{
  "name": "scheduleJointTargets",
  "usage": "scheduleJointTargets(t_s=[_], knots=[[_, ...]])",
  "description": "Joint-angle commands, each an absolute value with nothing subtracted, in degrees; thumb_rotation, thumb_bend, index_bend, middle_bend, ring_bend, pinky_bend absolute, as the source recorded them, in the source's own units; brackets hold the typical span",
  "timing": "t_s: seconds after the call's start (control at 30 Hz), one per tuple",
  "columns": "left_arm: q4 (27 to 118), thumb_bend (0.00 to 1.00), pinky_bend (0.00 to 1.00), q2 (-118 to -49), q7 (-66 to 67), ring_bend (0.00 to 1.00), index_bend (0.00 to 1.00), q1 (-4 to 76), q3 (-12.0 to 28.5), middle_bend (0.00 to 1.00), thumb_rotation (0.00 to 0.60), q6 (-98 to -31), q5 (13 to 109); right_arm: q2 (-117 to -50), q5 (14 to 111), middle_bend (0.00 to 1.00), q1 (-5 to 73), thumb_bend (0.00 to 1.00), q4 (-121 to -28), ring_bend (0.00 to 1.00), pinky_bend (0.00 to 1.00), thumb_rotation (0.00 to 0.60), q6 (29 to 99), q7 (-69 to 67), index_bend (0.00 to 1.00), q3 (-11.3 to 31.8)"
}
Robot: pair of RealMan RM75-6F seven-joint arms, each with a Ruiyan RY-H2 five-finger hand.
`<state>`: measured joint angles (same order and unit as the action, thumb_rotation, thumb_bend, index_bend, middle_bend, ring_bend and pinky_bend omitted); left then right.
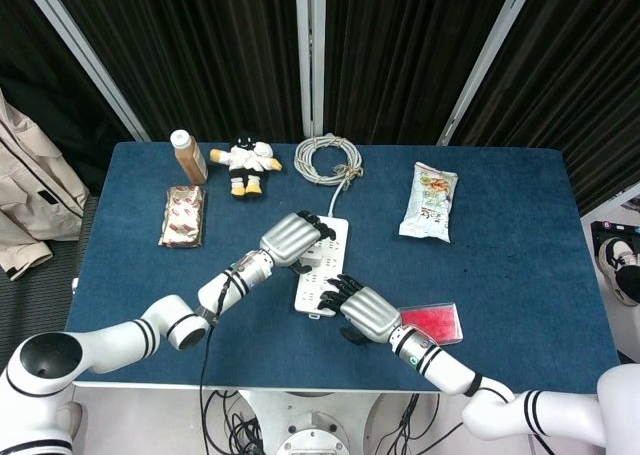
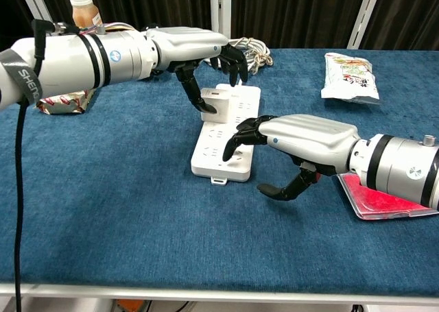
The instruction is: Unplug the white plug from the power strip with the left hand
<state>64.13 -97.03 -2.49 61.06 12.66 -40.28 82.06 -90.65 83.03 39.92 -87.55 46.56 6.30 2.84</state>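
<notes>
Far left, at about 10 o'clock on the blue cloth table (image 1: pixel 520 275): brown plastic bottle with a white cap (image 1: pixel 187 155), and below it a red-and-white foil-wrapped packet (image 1: pixel 183 216). Both are well apart from the action and pose no snag risk.

The left hand (image 2: pixel 199 51) is over the far end of the white rectangular power strip (image 2: pixel 226 144), thumb touching the near face of the boxy white plug (image 2: pixel 218 101) and dark fingers arched over its top and far side. The plug is seated in the strip's 12 o'clock end. Fingers are around it, but whether they actually squeeze it, I cannot tell; the head view hides the plug under the hand.

Risks from here:
- The grip looks shallow, with the thumb low on the face. If the pull starts before the fingers close, they may slide off the smooth casing.
- Pulling at a tilt could bind the prongs and drag the whole strip.

The right hand (image 2: pixel 302 137) holds nothing, fingers spread, fingertips pressing on the strip's 6 o'clock half. It likely serves as the hold-down. If that pressure is light, the strip could lift with the plug.

The coiled white cable (image 1: pixel 328 159) at 12 o'clock feeds the strip; slack looks fine, though a hard yank could tug it.

Rightward: a flat red plastic case (image 2: pixel 384 195) just beside the right wrist could get nudged. A printed snack bag (image 1: pixel 430 202) lies at 2 o'clock, clear.
</notes>
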Motion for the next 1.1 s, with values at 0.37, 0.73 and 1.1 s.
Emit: scheduleJointTargets(t_s=[0.37, 0.73, 1.1], knots=[[62.53, 0.31, 0.31, -97.67, 1.04, 0.31, 0.39, 62.76, 11.18, 0.39, 0.600, -37.98, 79.54, -91.21, 83.94, 0.20, 40.24, 0.37, -86.37, 0.03, 0.05, 0.600, 47.69, 2.96, 0.25, 2.10], [61.66, 0.33, 0.37, -98.28, -1.10, 0.40, 0.45, 63.20, 10.69, 0.49, 0.600, -37.59, 78.63, -91.15, 84.14, 0.20, 40.73, 0.37, -86.13, 0.03, 0.05, 0.600, 47.81, 2.10, 0.25, 1.73], [57.66, 0.46, 0.45, -101.11, -8.55, 0.50, 0.58, 62.59, 9.87, 0.63, 0.600, -40.63, 80.66, -91.20, 83.63, 0.20, 41.21, 0.38, -86.11, 0.03, 0.05, 0.600, 47.46, 2.01, 0.25, 1.59]])
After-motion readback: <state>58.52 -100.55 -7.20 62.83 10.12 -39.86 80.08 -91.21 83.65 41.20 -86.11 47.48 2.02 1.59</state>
